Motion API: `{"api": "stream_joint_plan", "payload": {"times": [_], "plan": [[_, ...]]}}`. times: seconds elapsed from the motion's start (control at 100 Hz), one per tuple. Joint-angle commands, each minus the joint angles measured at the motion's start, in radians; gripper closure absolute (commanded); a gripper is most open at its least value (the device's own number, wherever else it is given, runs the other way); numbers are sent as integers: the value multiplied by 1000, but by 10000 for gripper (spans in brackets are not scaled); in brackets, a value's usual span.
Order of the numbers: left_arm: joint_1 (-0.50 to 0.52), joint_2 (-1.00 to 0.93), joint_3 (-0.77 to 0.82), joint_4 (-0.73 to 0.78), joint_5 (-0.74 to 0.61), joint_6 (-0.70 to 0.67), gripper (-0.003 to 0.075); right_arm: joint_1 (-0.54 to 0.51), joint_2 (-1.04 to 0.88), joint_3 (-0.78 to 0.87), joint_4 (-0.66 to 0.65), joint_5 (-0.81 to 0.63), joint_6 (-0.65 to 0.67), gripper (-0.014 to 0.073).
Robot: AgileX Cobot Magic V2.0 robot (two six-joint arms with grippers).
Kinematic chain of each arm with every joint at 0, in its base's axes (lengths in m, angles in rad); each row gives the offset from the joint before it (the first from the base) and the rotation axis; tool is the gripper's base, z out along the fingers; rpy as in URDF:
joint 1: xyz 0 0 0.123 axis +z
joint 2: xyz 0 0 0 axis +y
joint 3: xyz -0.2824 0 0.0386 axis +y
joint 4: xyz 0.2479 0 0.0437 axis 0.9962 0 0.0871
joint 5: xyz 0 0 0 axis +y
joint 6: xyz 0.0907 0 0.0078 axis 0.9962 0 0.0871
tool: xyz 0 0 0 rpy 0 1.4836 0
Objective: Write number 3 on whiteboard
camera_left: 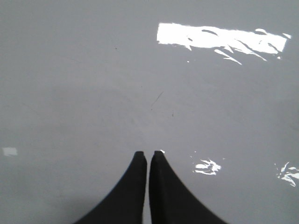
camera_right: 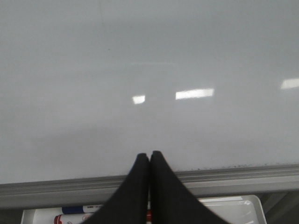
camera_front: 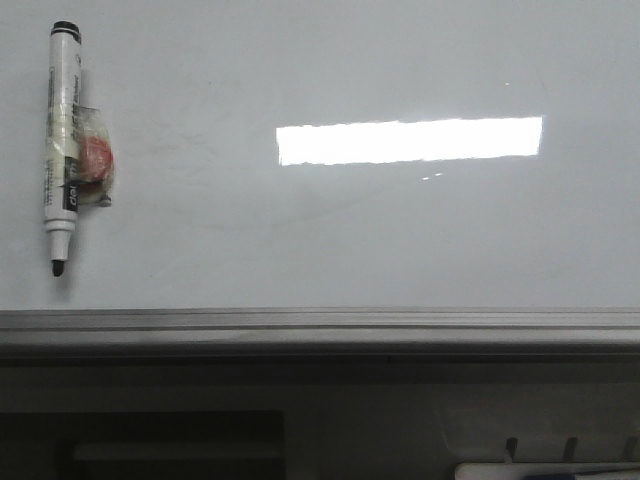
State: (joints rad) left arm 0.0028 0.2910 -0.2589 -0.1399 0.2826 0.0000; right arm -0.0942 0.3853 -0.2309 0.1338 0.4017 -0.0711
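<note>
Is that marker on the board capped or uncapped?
Uncapped at its lower end: the marker on the whiteboard shows a bare dark tip pointing down toward the rail.

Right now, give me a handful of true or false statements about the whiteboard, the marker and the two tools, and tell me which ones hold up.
1. A black marker lies at the left of the whiteboard in the front view. True.
2. A 3 is already drawn on the board. False: no drawn figure shows, only a bright light reflection.
3. The left tool holds the marker. False: its fingers are shut together with nothing between them.
4. The right tool is shut and empty. True.
5. The marker's cap is off. True: its dark tip is bare, pointing toward the grey rail.
6. The marker rests in the rail. False: it lies on the board surface, apart from the rail.
</note>
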Motion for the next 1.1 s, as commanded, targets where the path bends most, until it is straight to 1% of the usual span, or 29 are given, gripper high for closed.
{"api": "stream_joint_plan", "payload": {"times": [0.0, 0.08, 0.1, 0.13, 0.16, 0.22, 0.23, 0.28, 0.3, 0.35, 0.38, 0.42, 0.52, 0.65, 0.73, 0.83, 0.98, 1.09], "plan": [[3, 67, -56, -19, -48, 0, 740, -5, 56, -67, 25, -43, 0, 641], [-15, 103, -62, -54, -48, 6, 726, -5, 73, -68, 50, -50, 0, 641], [-30, 112, -64, -88, -50, 20, 713, -5, 75, -68, 51, -45, 0, 641], [-50, 123, -69, -119, -50, 62, 689, -5, 77, -68, 51, -46, 0, 641], [-82, 136, -71, -171, -50, 138, 657, -5, 77, -68, 51, -43, 0, 641], [-135, 155, -71, -302, -61, 268, 564, -5, 77, -68, 51, -43, 0, 641], [-159, 160, -71, -314, -64, 298, 552, -5, 77, -68, 51, -45, 0, 641], [-215, 176, -71, -393, -82, 375, 447, -5, 77, -68, 51, -45, 0, 641], [-239, 182, -71, -412, -90, 389, 421, -5, 77, -68, 51, -45, 0, 641], [-290, 196, -71, -425, -131, 391, 325, -5, 77, -68, 51, -45, 0, 641], [-318, 205, -71, -425, -156, 391, 291, -5, 77, -68, 51, -45, 0, 641], [-355, 219, -71, -445, -188, 391, 265, -5, 77, -68, 52, -45, 0, 641], [-429, 255, -71, -467, -241, 391, 262, -5, 77, -68, 54, -29, 0, 641], [-545, 339, -71, -467, -252, 391, 262, -5, 77, -68, 54, -31, 0, 641], [-614, 393, -71, -465, -283, 391, 262, -5, 77, -68, 56, -31, 0, 641], [-697, 463, -71, -465, -381, 391, 262, -5, 77, -68, 56, -31, 0, 641], [-771, 551, -71, -467, -513, 391, 262, -5, 77, -68, 56, -29, 0, 641], [-805, 612, -71, -478, -552, 391, 262, -5, 77, -68, 56, -29, 0, 641]]}}
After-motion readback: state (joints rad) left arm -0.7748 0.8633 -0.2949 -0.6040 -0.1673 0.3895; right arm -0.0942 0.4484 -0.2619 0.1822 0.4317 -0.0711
